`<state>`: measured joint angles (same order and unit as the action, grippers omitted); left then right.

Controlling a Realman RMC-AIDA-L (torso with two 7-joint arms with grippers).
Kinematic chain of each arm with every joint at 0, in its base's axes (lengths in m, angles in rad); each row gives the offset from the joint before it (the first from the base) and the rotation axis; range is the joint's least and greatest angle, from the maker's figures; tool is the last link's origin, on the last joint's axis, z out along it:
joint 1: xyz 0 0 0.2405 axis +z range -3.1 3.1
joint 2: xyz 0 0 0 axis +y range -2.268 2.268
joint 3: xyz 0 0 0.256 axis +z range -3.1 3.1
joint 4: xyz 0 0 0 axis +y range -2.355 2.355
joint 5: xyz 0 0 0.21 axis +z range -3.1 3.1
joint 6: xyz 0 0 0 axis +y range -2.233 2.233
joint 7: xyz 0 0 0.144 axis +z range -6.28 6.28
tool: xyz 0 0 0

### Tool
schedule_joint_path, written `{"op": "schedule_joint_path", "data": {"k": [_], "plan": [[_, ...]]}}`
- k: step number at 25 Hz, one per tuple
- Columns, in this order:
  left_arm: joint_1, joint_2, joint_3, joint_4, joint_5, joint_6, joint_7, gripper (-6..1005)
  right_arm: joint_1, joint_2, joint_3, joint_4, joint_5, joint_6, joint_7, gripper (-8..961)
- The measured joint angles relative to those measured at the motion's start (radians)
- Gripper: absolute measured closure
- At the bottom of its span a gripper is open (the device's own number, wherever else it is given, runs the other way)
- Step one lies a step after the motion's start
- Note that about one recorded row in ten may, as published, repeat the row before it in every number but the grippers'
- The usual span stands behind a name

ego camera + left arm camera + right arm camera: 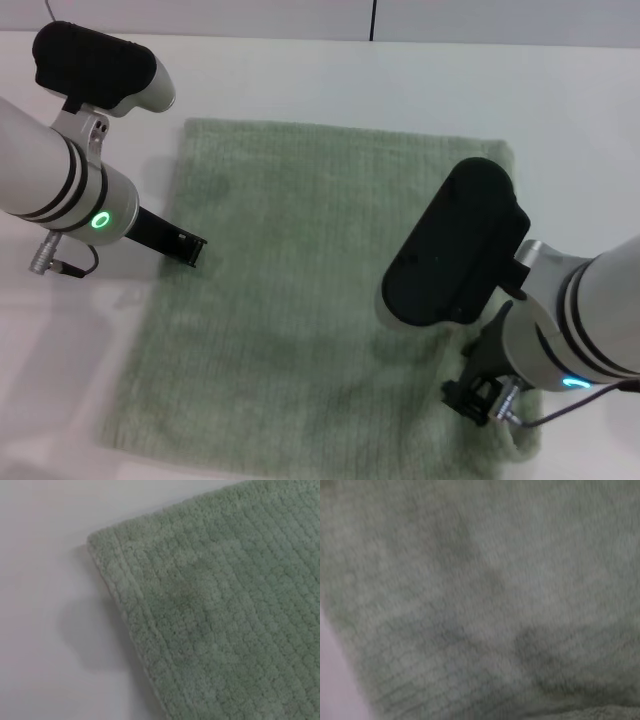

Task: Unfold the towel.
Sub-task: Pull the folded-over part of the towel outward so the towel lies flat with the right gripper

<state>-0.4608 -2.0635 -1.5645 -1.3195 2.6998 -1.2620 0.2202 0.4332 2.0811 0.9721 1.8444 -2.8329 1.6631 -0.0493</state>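
The pale sage-green towel [300, 300] lies spread on the white table, roughly rectangular, with fine ribbed lines. My left gripper [190, 248] hovers at the towel's left edge, about halfway along it. My right gripper [478, 398] is low over the towel's near right corner, mostly hidden under its wrist. That corner looks slightly bunched. The left wrist view shows one towel corner [225, 605] lying flat on the table. The right wrist view is filled by the towel [470, 580] at close range, with a raised fold along one border.
The white table [300, 80] shows bare surface beyond the towel's far edge and to its left. A dark vertical seam [373, 20] marks the wall at the back. A strip of table [332, 680] shows beside the towel in the right wrist view.
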Motion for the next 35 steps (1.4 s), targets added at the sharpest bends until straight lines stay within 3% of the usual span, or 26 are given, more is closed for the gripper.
{"op": "schedule_joint_path", "data": {"k": [6, 14, 23, 32, 35], "plan": [[-0.004, 0.000, -0.006, -0.017, 0.018, -0.014, -0.002, 997, -0.047, 0.000, 0.013, 0.104, 0.028, 0.060, 0.003, 570], [-0.019, 0.000, -0.002, -0.033, 0.026, -0.022, -0.005, 996, -0.078, -0.002, 0.056, 0.157, 0.055, 0.020, -0.014, 571], [-0.017, -0.001, -0.002, -0.034, 0.026, -0.023, -0.003, 995, 0.023, 0.003, 0.027, -0.066, 0.059, -0.059, -0.041, 571], [-0.014, 0.000, -0.006, -0.034, 0.026, -0.027, -0.002, 994, 0.003, 0.001, 0.028, -0.064, 0.058, 0.032, -0.036, 572], [-0.013, 0.000, -0.006, -0.050, 0.026, -0.028, -0.003, 993, -0.029, 0.001, 0.033, -0.004, 0.061, 0.062, -0.035, 572]]}}
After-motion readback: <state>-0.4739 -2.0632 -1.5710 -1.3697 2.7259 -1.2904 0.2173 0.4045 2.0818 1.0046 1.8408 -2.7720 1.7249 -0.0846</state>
